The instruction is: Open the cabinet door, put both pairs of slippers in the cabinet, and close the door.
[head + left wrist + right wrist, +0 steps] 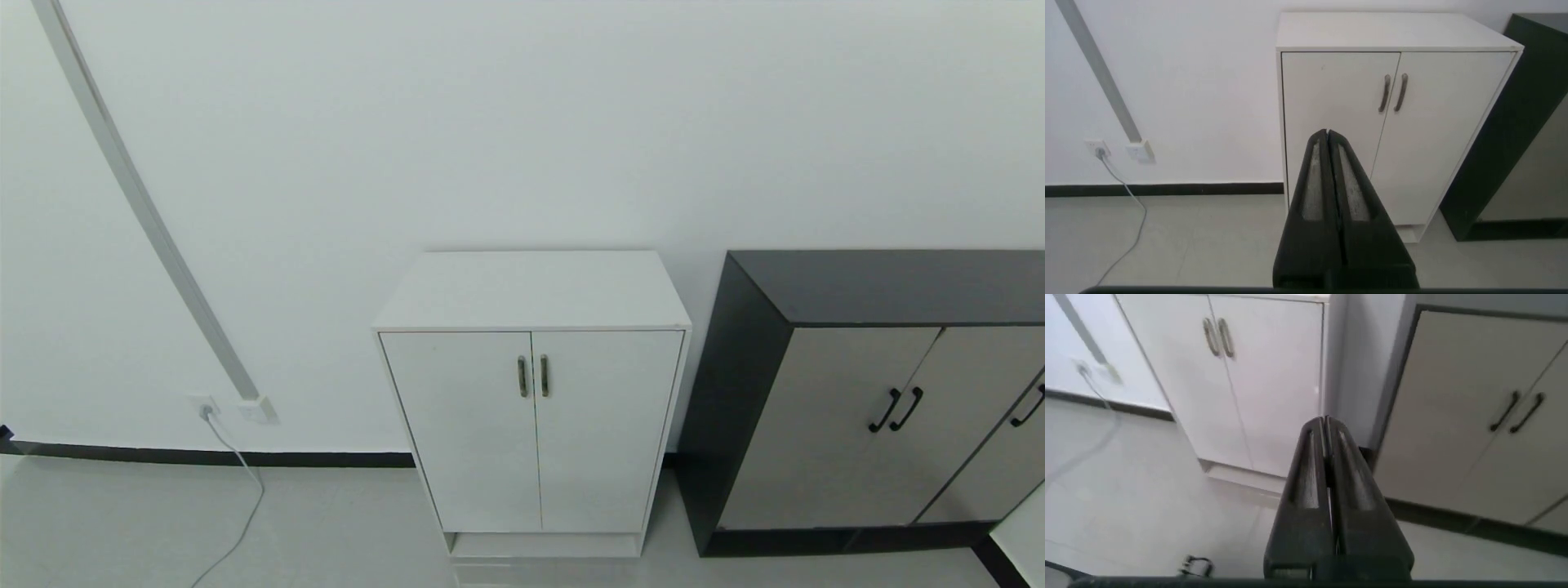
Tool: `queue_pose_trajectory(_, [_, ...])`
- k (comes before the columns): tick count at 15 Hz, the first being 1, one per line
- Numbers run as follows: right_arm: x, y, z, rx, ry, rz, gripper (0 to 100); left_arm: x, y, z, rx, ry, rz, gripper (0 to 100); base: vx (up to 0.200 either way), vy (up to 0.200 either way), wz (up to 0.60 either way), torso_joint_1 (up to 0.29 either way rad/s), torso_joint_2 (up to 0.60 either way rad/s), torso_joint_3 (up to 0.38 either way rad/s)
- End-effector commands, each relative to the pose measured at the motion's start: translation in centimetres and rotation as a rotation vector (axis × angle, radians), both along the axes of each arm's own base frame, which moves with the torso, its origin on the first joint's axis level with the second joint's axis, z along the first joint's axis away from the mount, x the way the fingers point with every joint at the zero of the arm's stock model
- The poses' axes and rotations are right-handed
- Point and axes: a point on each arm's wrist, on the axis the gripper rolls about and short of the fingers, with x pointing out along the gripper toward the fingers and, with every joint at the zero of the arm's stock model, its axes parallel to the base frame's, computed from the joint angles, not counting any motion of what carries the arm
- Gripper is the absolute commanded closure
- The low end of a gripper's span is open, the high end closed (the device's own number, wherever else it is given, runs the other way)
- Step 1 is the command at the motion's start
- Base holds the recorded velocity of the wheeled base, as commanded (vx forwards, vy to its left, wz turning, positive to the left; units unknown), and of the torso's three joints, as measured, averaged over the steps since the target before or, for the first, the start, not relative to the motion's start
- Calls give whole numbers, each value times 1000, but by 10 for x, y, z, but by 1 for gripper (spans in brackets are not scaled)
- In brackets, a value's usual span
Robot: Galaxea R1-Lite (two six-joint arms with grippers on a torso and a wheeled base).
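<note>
A white two-door cabinet (531,408) stands against the wall with both doors closed; its two metal handles (533,376) sit side by side at the middle seam. In the left wrist view my left gripper (1328,135) is shut with nothing in it, held well back from the white cabinet (1388,122) and its handles (1393,92). In the right wrist view my right gripper (1325,421) is shut and empty too, above the floor in front of the white cabinet (1249,376).
A black cabinet with grey doors (865,392) stands close to the right of the white one. A wall socket (204,407) with a grey cable (241,498) trailing over the floor is at the left. A small dark object (1194,564) lies on the floor.
</note>
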Motion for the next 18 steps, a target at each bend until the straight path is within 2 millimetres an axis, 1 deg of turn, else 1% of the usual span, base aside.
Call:
queue_pose_trajectory(1, [6,-1,3,-47,59,-188,100,0,0,0,0,0,1,100,0,0,0,0,0,0])
queue_pose_trajectory(3, [-4,-2,2,-50,-54,-231,100,0,0,0,0,0,1,100,0,0,0,0,0,0])
queue_pose_trajectory(4, [-3,-2,1,-25,-53,-238,100,0,0,0,0,0,1,100,0,0,0,0,0,0])
queue_pose_trajectory(6, [-2,-1,0,94,-78,-234,100,0,0,0,0,0,1,100,0,0,0,0,0,0])
queue_pose_trajectory(7, [-1,0,0,121,-80,-171,100,0,0,0,0,0,1,100,0,0,0,0,0,0])
queue_pose_trajectory(8, [-1,4,-1,170,-71,-18,100,0,0,0,0,0,1,100,0,0,0,0,0,0])
queue_pose_trajectory(9, [-1,4,-1,179,-64,-7,100,0,0,0,0,0,1,100,0,0,0,0,0,0])
queue_pose_trajectory(11, [-1,3,0,128,-30,-244,100,0,0,0,0,0,1,100,0,0,0,0,0,0])
queue_pose_trajectory(12, [-9,4,-2,102,-106,-298,100,0,0,0,0,0,1,100,0,0,0,0,0,0])
queue_pose_trajectory(13, [-11,5,-3,66,-154,-233,100,0,0,0,0,0,1,100,0,0,0,0,0,0])
queue_pose_trajectory(15, [-9,6,-11,67,-126,-174,100,0,0,0,1,0,3,100,0,0,0,0,0,0])
queue_pose_trajectory(18, [-9,7,-11,93,-127,-159,100,0,0,0,0,0,3,100,0,0,0,0,0,0])
